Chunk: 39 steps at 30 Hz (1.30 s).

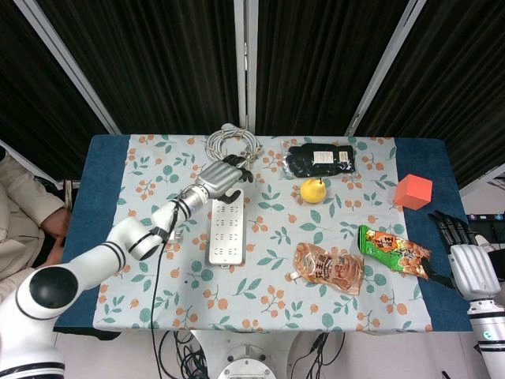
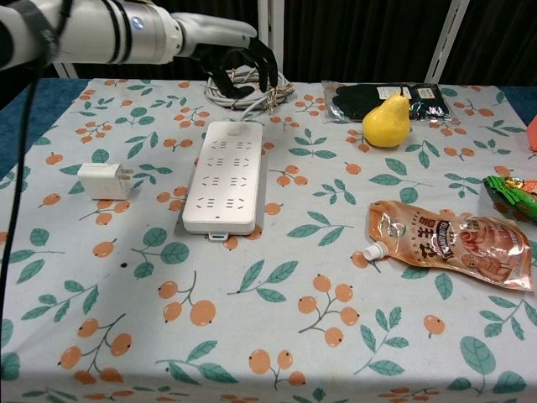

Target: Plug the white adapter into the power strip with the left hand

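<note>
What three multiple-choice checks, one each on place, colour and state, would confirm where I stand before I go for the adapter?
1. Where does the white adapter lie?
A. on the cloth, left of the power strip
B. plugged into the strip
C. beside the pear

2. What colour is the block near the table's right edge?
A. blue
B. orange-red
C. green

3. What does the left hand hold?
A. the adapter
B. the coiled cable
C. nothing

Answers:
1 A: the chest view shows the adapter flat on the cloth, apart from the strip.
2 B: the head view shows it orange-red.
3 C: the hand hovers above the strip's far end with fingers curled downward, and nothing is in them.
</note>
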Each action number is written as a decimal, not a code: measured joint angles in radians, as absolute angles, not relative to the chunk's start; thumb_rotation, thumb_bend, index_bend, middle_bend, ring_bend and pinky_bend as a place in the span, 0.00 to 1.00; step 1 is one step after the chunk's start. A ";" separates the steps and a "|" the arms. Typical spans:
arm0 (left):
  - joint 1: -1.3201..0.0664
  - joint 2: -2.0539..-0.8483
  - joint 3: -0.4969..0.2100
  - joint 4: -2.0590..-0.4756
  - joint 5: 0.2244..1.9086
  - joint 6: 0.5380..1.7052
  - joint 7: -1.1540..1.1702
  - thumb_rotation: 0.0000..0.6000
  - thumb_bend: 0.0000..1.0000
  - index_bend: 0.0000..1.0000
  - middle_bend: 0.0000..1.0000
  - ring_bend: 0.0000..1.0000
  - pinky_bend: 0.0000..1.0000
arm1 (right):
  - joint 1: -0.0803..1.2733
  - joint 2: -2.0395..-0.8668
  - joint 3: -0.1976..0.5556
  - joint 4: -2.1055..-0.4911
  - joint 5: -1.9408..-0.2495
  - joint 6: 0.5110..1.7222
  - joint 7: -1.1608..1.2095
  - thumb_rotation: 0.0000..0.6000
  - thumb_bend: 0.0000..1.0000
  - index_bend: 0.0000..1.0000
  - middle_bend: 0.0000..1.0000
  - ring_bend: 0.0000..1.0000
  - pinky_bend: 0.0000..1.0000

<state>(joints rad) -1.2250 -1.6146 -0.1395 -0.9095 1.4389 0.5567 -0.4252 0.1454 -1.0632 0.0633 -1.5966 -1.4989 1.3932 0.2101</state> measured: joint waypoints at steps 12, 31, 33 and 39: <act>-0.892 -1.292 -0.087 -1.462 1.261 0.865 -0.002 1.00 0.16 0.26 0.24 0.09 0.00 | 0.163 -1.044 0.076 -1.575 -1.535 1.411 0.225 1.00 0.30 0.00 0.04 0.00 0.00; -0.686 -1.308 -0.005 -1.437 1.234 1.000 0.161 1.00 0.16 0.22 0.17 0.05 0.00 | 0.154 -1.031 0.076 -1.613 -1.534 1.436 0.196 1.00 0.28 0.00 0.04 0.00 0.00; -0.690 -1.329 -0.012 -1.407 1.234 0.986 0.161 1.00 0.16 0.21 0.17 0.05 0.00 | 0.149 -1.031 0.075 -1.614 -1.535 1.443 0.196 1.00 0.28 0.00 0.04 0.00 0.00; -0.706 -1.391 -0.032 -1.326 1.233 0.930 0.150 1.00 0.16 0.21 0.17 0.05 0.00 | 0.134 -1.028 0.070 -1.619 -1.534 1.460 0.194 1.00 0.28 0.00 0.04 0.00 0.00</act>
<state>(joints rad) -0.7064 -1.3906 -0.0324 -1.3257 1.2334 0.9302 0.1502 0.1340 -1.0277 0.0701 -1.6189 -1.5338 1.4595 0.1937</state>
